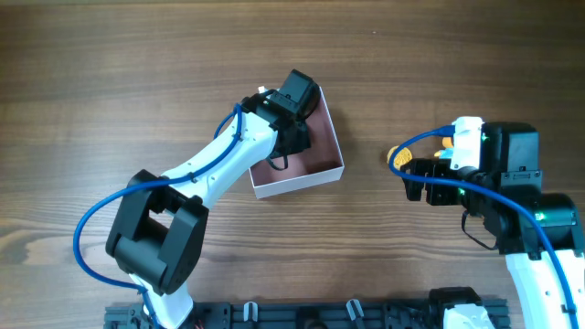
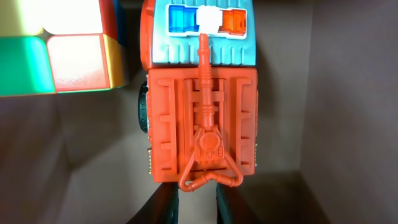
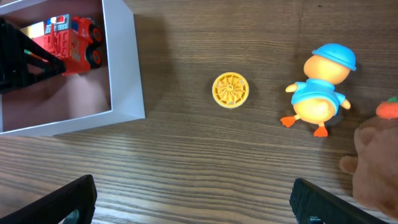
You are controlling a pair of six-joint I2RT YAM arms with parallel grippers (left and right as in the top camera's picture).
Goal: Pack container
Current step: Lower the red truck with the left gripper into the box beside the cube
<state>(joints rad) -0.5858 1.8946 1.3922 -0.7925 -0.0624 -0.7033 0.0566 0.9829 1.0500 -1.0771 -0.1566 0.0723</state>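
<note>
The container [image 1: 297, 187] is a shallow square box with white walls and a pink inside, at mid table. My left gripper [image 1: 294, 144] reaches down into it. In the left wrist view its fingers [image 2: 198, 202] sit close together at the rear of an orange fire truck [image 2: 202, 99], with their tips hidden under it. A colour cube [image 2: 56, 46] lies beside the truck. The right wrist view shows the box wall [image 3: 121, 62] and the truck [image 3: 71, 40] inside. My right gripper [image 3: 193, 199] is open and empty above bare wood, right of the box [image 1: 416, 178].
A yellow ribbed disc [image 3: 231, 90] lies on the table right of the box, and also shows in the overhead view [image 1: 398, 157]. A duck toy with a blue hat [image 3: 320, 87] and a brown plush [image 3: 373, 168] lie further right.
</note>
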